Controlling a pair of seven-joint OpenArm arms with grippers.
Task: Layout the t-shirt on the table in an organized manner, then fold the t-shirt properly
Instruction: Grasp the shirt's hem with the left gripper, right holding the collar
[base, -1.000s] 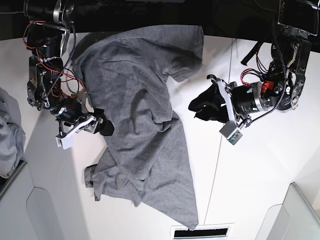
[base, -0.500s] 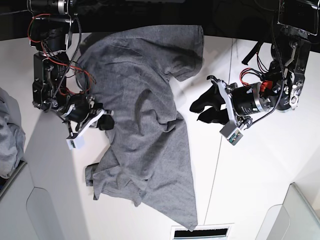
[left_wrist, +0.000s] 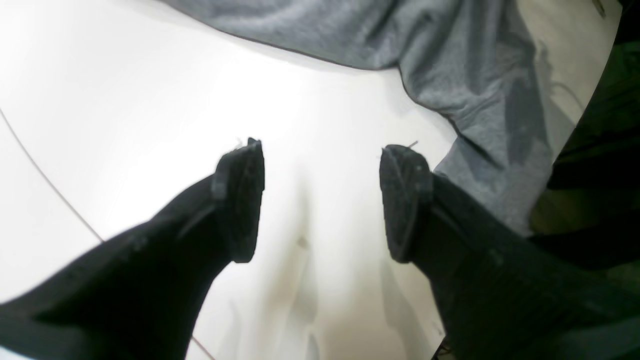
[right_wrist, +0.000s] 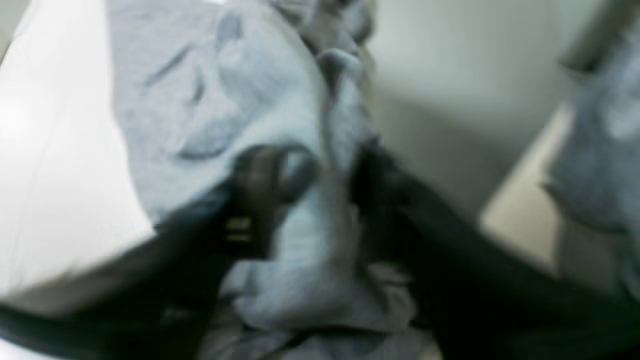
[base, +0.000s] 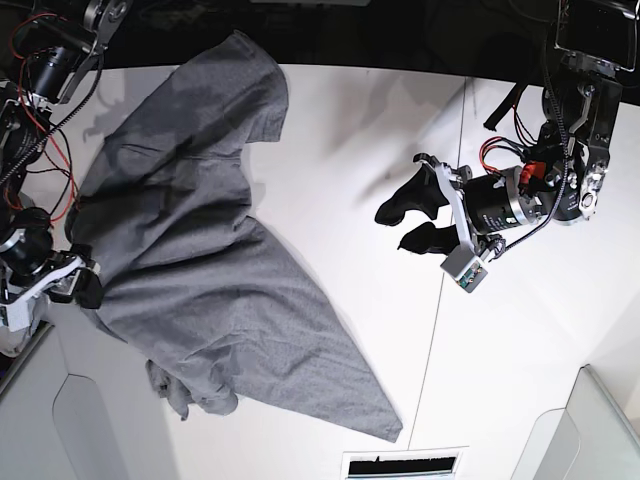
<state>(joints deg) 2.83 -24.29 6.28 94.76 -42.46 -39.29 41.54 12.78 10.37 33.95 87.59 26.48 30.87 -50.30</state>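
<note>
One large heather-grey cotton t-shirt (base: 200, 270) sprawls across the frame's left on the white desk (base: 520, 340). The right end effector (right_wrist: 320, 175) pinches its cloth. The left end effector (left_wrist: 320, 200) hangs spread, empty.

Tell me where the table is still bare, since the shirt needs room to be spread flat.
Bare table runs from the t-shirt's near edge to the open left gripper, and on past the seam to the far end. It is crowded at the other end, where the right gripper meets the bunched cloth.

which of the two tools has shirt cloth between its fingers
The right tool, at the t-shirt's left edge in the base view, has grey cloth between its fingers. The left tool stands open over bare table.
</note>
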